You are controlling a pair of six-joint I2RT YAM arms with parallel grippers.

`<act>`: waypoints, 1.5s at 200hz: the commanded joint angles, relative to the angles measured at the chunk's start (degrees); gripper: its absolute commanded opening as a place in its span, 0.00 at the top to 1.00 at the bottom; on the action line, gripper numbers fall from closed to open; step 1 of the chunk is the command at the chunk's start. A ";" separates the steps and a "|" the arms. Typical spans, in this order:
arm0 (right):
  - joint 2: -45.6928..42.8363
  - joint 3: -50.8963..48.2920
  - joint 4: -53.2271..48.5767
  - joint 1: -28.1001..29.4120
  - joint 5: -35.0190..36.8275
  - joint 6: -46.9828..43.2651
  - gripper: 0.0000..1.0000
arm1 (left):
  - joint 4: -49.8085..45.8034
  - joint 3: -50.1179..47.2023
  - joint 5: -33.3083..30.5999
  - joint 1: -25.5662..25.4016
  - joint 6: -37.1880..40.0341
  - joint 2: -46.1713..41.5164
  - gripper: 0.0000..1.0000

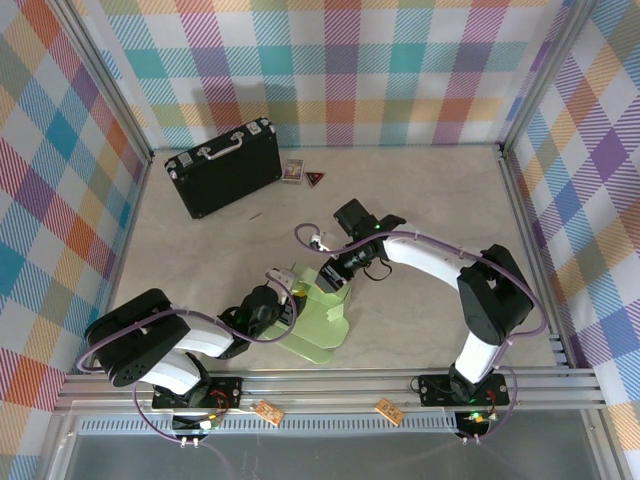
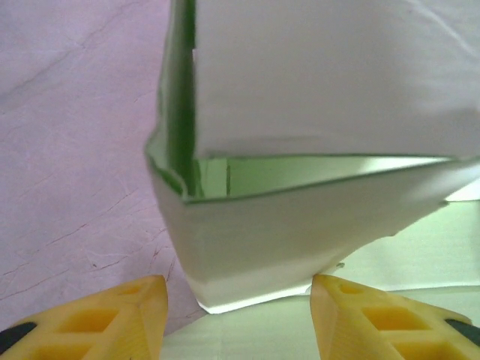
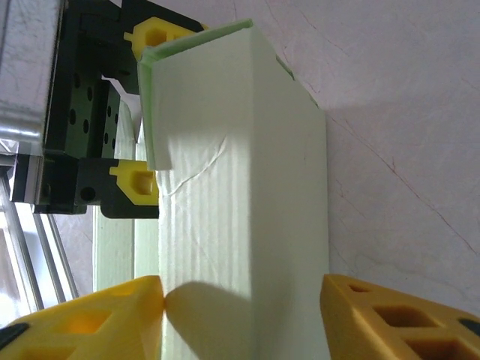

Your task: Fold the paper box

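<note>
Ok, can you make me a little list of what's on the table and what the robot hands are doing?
box: pale green thin card paper box, partly folded, one wall standing
left gripper: open, jaws either side of a box corner
right gripper: straddles the standing wall, grip unclear
behind: black hard briefcase with metal corners, shut, standing upright

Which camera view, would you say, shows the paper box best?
Top external: the whole paper box, raised walls and flat flaps. Left wrist shows one open corner close up; right wrist, one upright wall.
</note>
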 commanded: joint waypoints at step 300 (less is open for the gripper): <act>1.76 -0.70 0.60 0.32 -5.17 -2.12 0.40 | 26.41 2.07 6.25 6.23 6.12 13.45 0.50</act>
